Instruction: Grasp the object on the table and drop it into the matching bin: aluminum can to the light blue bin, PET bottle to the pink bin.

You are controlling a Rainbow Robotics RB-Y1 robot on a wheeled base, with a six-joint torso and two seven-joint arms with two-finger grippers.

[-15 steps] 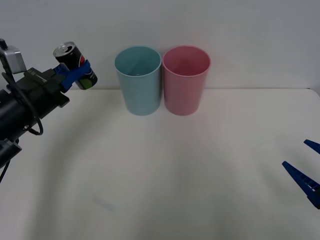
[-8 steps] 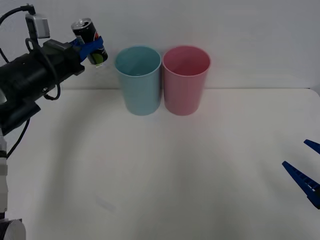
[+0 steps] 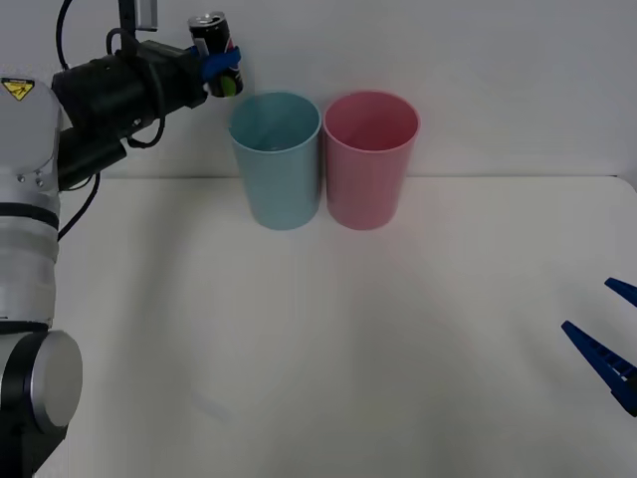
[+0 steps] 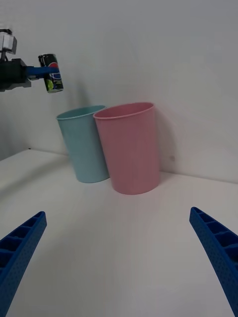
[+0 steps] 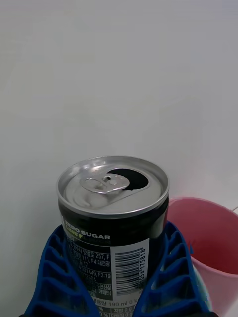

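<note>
My left gripper (image 3: 221, 70) is shut on the aluminum can (image 3: 212, 35), a small dark can with a silver opened top (image 5: 113, 182), held upright in the air. It hangs just left of and above the rim of the light blue bin (image 3: 276, 159). The pink bin (image 3: 369, 159) stands touching the blue one on its right; its rim (image 5: 208, 233) shows behind the can in the left wrist view. From the right wrist view the can (image 4: 51, 73) floats above and to the side of the light blue bin (image 4: 84, 143). My right gripper (image 3: 609, 344) rests open low at the right edge.
Both bins stand at the back of the white table (image 3: 328, 339), close to the pale wall. My left arm (image 3: 90, 100) reaches in from the lower left.
The left arm has carried the can level to the right, from beside the table's back left toward the light blue bin's rim. The right gripper has stayed still.
</note>
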